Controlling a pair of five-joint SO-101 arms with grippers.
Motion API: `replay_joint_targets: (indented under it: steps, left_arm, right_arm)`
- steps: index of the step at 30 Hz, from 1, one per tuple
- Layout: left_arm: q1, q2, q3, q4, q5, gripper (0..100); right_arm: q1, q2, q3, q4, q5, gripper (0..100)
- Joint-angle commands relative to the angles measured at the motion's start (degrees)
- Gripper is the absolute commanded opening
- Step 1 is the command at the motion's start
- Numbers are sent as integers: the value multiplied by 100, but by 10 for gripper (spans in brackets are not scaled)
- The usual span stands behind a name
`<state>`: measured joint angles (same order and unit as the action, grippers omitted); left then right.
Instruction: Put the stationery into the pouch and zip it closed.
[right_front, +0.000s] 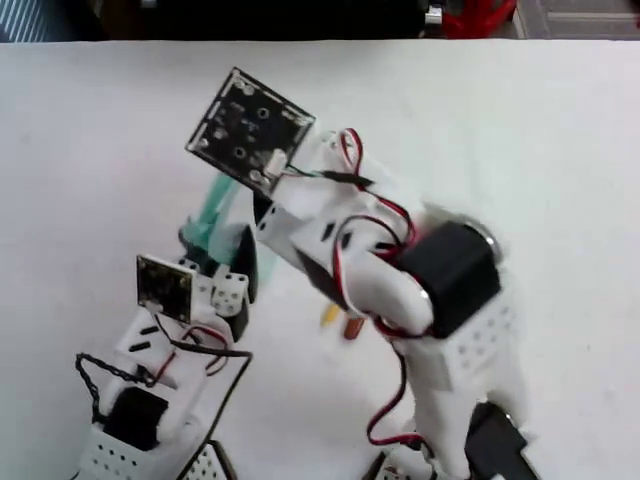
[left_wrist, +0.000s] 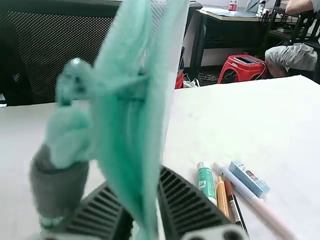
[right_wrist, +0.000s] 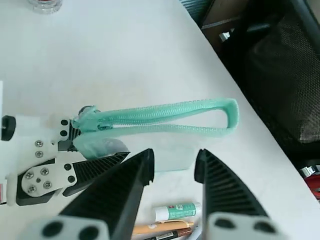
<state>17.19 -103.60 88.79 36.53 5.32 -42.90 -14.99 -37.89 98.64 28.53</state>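
The pouch (right_wrist: 160, 112) looks light, soft and floppy, so it is probably best gripped at its zip rim or an end seam. It is pale green and see-through, its mouth gaping. The left hand (left_wrist: 147, 215) pinches one end and holds it upright over the desk (right_wrist: 100, 60). The right hand (right_wrist: 175, 157) hangs spread near the mouth, and the stationery (left_wrist: 225, 190) lies on the desk beside it.

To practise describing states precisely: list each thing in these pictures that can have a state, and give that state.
Pouch: zip open, held upright.
Left jaws: shut on the pouch.
Right jaws: open, holding nothing.
Glue stick: lying on the table, outside the pouch.
Pens: lying beside the glue stick, outside the pouch.
Small blue block: lying on the table, outside the pouch.
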Motion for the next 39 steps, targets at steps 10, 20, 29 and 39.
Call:
replay_joint_targets:
  steps: [10, 20, 29, 39]
  left_arm:
    - [207, -84, -1697, 1846, 44, 24]
    - [523, -75, -1266, 1705, -281, 24]
    - [312, 391, -1345, 1662, -563, 23]
    - [84, 2738, -1837, 932, -545, 23]
  right_arm:
    - [2097, -593, 211, -13, -738, 123]
    - [3204, 1508, 1407, -92, -466, 120]
    - [3978, 3389, 1407, -1165, -62, 124]
    - [3943, 4400, 1398, -1349, 44, 123]
